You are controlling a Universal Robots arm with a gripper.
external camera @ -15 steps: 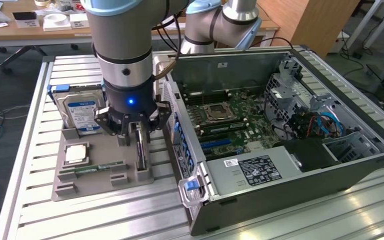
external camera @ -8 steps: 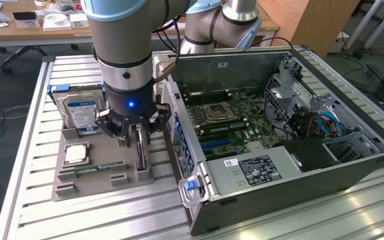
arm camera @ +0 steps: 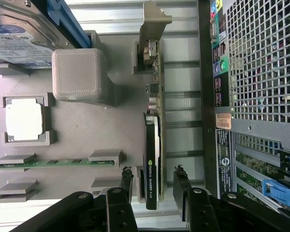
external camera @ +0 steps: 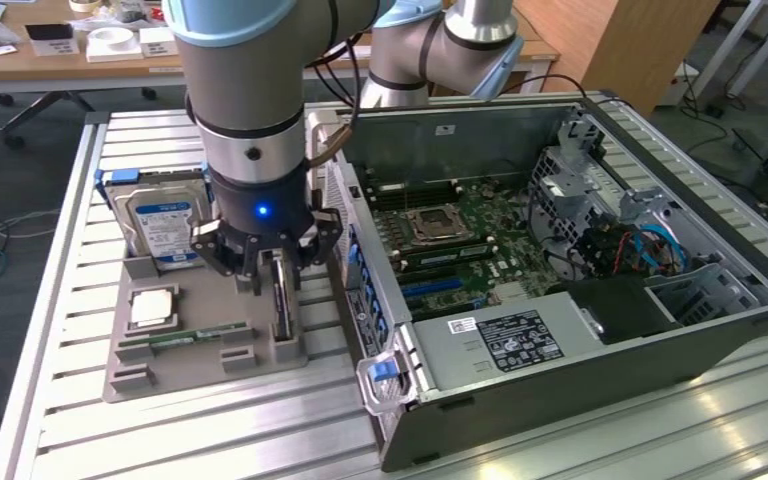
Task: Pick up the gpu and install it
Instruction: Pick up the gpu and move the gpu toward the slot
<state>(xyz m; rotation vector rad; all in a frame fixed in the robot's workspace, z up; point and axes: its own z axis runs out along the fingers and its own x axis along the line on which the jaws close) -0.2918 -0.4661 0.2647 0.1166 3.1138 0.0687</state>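
The gpu [arm camera: 152, 159] stands on its long edge in a slot of the grey holder tray [arm camera: 106, 125]. Its black fan cover faces one side and its silver end bracket [arm camera: 152, 21] is at the far end. In the exterior view the gpu [external camera: 283, 318] sits at the tray's edge nearest the computer case. My gripper [arm camera: 153, 175] is open and straddles the near end of the card, one dark finger [arm camera: 128, 186] on each side with a gap to the card. Seen from outside, my gripper [external camera: 275, 268] hangs straight down over the card.
The tray also holds a silver hard drive [external camera: 164, 215] with a blue-white label, a processor chip [external camera: 153, 307] and a green memory stick [external camera: 184, 338]. The open computer case [external camera: 704, 330] lies at the exterior view's right, its motherboard [external camera: 444, 240] exposed. The arm's base [external camera: 438, 50] stands behind the case.
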